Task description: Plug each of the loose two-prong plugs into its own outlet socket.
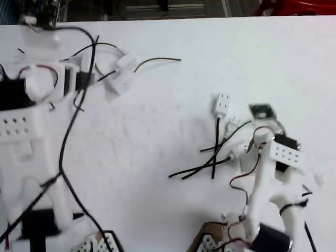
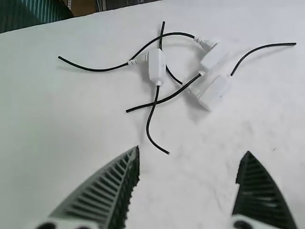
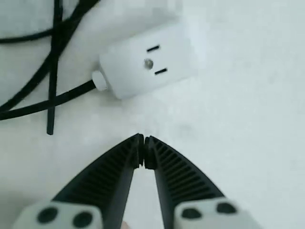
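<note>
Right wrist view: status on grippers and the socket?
Right gripper shut, empty, just short of white rectangular outlet socket, slots up. Left gripper open, empty, white plastic connectors ahead. Crossed black cords beside socket.

1. The bench (image 1: 157,136) has a white, matt top with a faint grain.
2. The outlet socket (image 3: 143,69) is smooth white plastic with a soft sheen. A small shiny metal screw (image 3: 149,63) sits in its face.
3. The cables (image 3: 52,62) have a black, smooth, rubbery sheath that is slightly glossy.
4. The right gripper (image 3: 143,145) is matt black plastic, ribbed on its inner faces.
5. The left gripper (image 2: 191,153) is also ribbed matt plastic, grey on one side and black on the other.
6. The arm shells (image 1: 21,131), at the left and lower right of the high view, are white matt plastic.
</note>
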### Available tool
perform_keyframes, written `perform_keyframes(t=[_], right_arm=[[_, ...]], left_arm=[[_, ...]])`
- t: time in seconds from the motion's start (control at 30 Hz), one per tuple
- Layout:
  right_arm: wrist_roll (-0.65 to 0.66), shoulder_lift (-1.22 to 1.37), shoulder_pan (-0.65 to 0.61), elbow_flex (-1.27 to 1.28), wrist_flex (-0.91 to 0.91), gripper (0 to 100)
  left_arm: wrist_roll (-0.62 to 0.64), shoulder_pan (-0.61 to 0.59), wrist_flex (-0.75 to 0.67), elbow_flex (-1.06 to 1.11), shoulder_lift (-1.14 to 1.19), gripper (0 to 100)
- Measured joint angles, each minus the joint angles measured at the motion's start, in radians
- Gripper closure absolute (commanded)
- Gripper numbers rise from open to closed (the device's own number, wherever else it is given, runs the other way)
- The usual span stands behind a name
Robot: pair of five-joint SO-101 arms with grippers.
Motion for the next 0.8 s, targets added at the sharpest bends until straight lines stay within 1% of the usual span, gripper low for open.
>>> perform_keyframes(t=[0.07, 0.17, 0.23, 0.3, 0.37, 0.43, 0.5, 0.6, 0.8], right_arm=[[0.0, -0.081, 0.0, -0.072, 0.06, 97.7], [-0.003, -0.204, -0.002, -0.141, 0.094, 97.5], [-0.003, -0.275, -0.002, -0.169, 0.1, 94.3], [-0.003, -0.333, -0.002, -0.176, 0.101, 87.4], [-0.021, -0.365, -0.002, -0.176, 0.101, 78.5], [-0.071, -0.379, -0.002, -0.172, 0.101, 69.7], [-0.12, -0.384, -0.002, -0.141, 0.101, 63.5], [-0.187, -0.384, -0.002, -0.054, 0.075, 62.3], [-0.393, -0.382, -0.081, 0.178, -0.114, 62.3]], left_arm=[[0.006, 0.018, -0.035, 0.118, -0.075, 68], [0.008, 0.046, -0.081, 0.301, -0.178, 68], [0.017, 0.055, -0.117, 0.423, -0.241, 68], [0.052, 0.055, -0.166, 0.551, -0.305, 68], [0.087, 0.055, -0.221, 0.677, -0.37, 68], [0.112, 0.057, -0.278, 0.806, -0.437, 68], [0.137, 0.072, -0.339, 0.931, -0.506, 68], [0.164, 0.094, -0.431, 1.103, -0.6, 68], [0.167, 0.124, -0.605, 1.361, -0.735, 68]])
